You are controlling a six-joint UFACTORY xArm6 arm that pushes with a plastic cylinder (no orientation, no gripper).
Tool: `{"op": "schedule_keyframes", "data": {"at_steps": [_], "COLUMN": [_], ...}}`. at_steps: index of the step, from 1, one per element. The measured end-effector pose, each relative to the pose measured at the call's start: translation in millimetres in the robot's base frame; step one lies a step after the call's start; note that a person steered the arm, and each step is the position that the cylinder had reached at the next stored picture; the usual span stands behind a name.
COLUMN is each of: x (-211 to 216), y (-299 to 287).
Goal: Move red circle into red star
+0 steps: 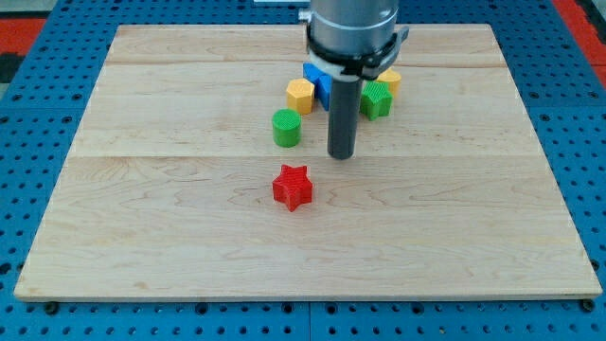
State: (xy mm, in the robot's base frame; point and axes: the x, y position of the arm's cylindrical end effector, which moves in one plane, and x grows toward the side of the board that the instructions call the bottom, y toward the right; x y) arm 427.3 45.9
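The big worry first: the red circle is nowhere visible, and I judge it may be hidden behind the arm's grey housing (352, 33) or the rod, inside the cluster at the view's top. Pushing blind into that cluster could scatter the wrong blocks, or drive the circle off line from the red star (293, 187). The wooden board (142, 208) is pale, planked and flat, resting on a blue perforated base (38, 317), with a strip of red showing at the far corners. My tip (342, 154) has no jaws to open or close; it is a bare rod, holding nothing, standing above and to the right of the red star, well apart from it. Beyond it, further above the star, sit a blue block (316, 80), partly hidden, a green block (377, 98), a green cylinder (286, 127), a yellow hexagonal block (300, 95) and another yellow block (389, 80), packed close together.
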Motion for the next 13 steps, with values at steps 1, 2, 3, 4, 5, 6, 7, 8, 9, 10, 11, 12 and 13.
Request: {"op": "schedule_keyframes", "data": {"at_steps": [1, 2, 3, 4, 5, 6, 7, 8, 9, 10, 11, 12, 13], "x": [-38.1, -64.0, -66.7, -86.2, -115.9, -133.9, -133.9, -109.7, -70.9, -49.6, -53.9, -79.6, -75.6], "y": [-7.5, -23.4, -32.6, -57.3, -60.5, -29.5, 21.4, 33.3, 33.3, 32.3, 31.4, 29.3, -2.0]}}
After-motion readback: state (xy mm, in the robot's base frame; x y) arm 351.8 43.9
